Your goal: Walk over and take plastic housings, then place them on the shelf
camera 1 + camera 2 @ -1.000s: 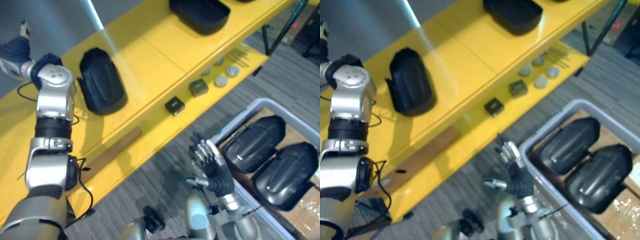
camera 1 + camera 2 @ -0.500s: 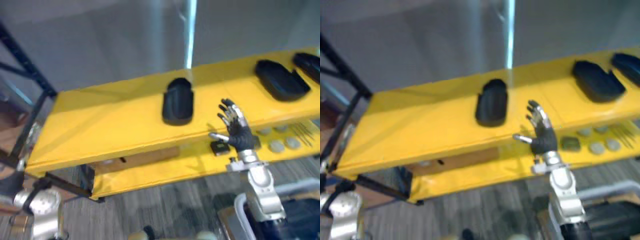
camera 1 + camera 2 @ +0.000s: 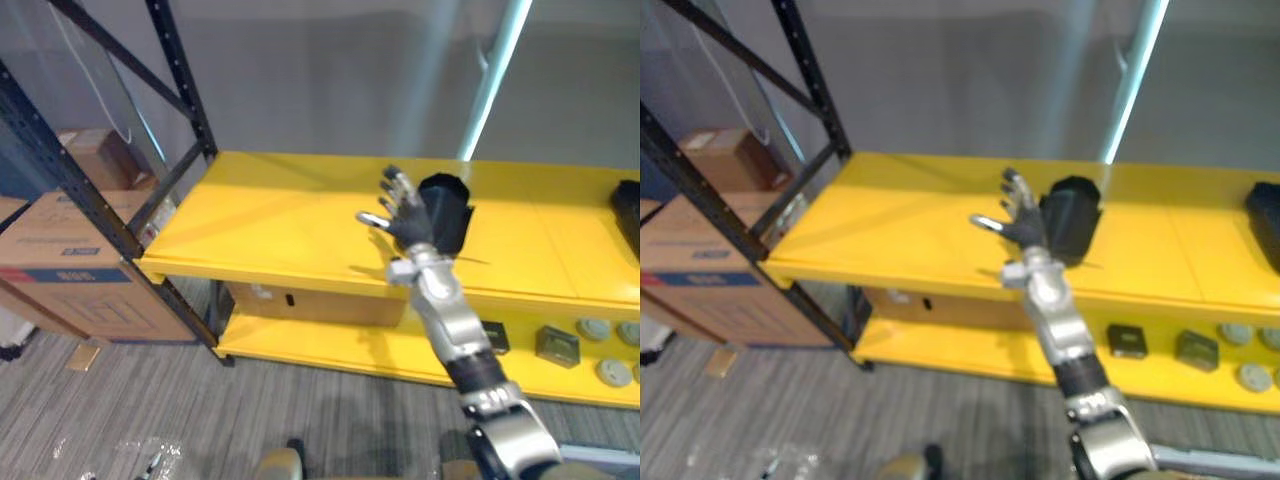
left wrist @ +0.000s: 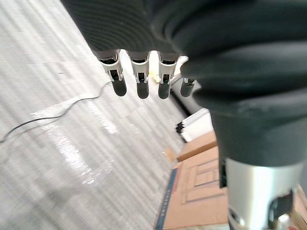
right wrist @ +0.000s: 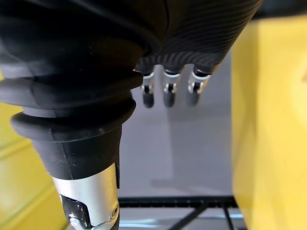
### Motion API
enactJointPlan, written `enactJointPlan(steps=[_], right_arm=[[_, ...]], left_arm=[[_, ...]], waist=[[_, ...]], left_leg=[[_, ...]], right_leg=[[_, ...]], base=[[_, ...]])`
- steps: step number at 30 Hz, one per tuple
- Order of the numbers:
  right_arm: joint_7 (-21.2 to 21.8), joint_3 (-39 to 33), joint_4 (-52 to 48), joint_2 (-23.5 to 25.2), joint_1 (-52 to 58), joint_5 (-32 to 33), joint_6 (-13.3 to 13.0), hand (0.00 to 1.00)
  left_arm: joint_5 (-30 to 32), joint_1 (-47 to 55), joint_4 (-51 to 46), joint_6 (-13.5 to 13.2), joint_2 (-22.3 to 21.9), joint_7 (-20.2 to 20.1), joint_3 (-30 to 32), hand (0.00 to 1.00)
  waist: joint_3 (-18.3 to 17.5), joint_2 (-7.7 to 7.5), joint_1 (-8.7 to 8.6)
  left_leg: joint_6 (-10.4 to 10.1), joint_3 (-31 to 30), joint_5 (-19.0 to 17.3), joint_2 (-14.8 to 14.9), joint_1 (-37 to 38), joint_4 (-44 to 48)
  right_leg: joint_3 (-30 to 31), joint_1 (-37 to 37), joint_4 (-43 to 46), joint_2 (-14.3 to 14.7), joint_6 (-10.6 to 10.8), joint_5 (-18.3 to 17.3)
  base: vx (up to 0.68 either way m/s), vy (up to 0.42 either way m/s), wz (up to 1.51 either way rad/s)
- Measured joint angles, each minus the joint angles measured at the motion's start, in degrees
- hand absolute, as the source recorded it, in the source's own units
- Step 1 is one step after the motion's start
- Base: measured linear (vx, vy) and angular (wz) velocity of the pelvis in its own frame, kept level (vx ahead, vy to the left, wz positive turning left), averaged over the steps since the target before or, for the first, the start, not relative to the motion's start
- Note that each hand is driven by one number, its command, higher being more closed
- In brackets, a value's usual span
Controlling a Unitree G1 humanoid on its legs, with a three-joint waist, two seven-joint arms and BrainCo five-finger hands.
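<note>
The right robot hand [image 3: 405, 213] is raised on an outstretched arm, fingers spread and holding nothing, just beside 1 black plastic housing [image 3: 450, 208] that sits on the top level of the yellow shelf [image 3: 270, 215], while the left robot hand [image 4: 142, 86] hangs with relaxed, empty fingers above the grey floor [image 4: 57, 124].

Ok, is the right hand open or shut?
Open: the right hand is raised with fingers spread, holding nothing, in front of the black housing on the yellow shelf.
</note>
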Motion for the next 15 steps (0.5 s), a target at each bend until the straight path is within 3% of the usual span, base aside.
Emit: enactJointPlan(steps=[2, 6, 10, 15], right_arm=[[-1.33, 0.21, 5.94, 1.47, -1.95, -0.66, 1.29, 0.00], [-3.68, -0.14, 12.23, 2.45, -4.61, -0.49, 1.44, 0.00], [-7.33, -3.91, 17.53, 2.25, -9.17, -0.42, 1.96, 0.00], [-7.29, -7.21, 21.63, 0.34, -11.35, -0.36, 3.66, 0.00]], left_arm=[[-0.01, -0.20, 2.19, 0.01, -0.01, -1.51, -0.06, 0.00], [-0.02, -0.43, 4.29, 0.09, -0.16, -3.26, -0.23, 0.00], [-0.01, -0.54, 4.28, 0.10, -0.41, -3.82, -1.68, 0.00], [0.00, -2.24, 6.12, 0.10, -0.32, -5.19, -2.56, 0.00]], waist=[[0.67, -0.06, 1.08], [2.10, 0.04, 1.37], [2.91, 1.15, 1.95], [3.55, 2.04, 2.67]], left_leg=[[-0.31, -0.17, 1.22, 0.08, 0.95, -2.11], [-0.47, -0.97, 2.49, 0.32, 1.06, -3.67], [-0.63, -1.67, 3.74, 0.48, 1.87, -5.66], [-0.81, -2.18, 3.88, 0.78, 1.82, -5.89]], right_leg=[[-0.23, 0.06, 0.00, 0.18, -0.12, 0.05], [-0.81, 0.01, -0.21, 0.76, -0.40, 0.22], [-1.68, 0.40, -0.36, 1.06, -0.49, 0.20], [-1.95, 0.45, -0.34, 1.51, -0.34, 0.30]], base=[[-0.03, -0.033, 0.07], [-0.02, -0.025, 0.09], [0.00, -0.021, 0.08], [0.01, -0.012, 0.02]])
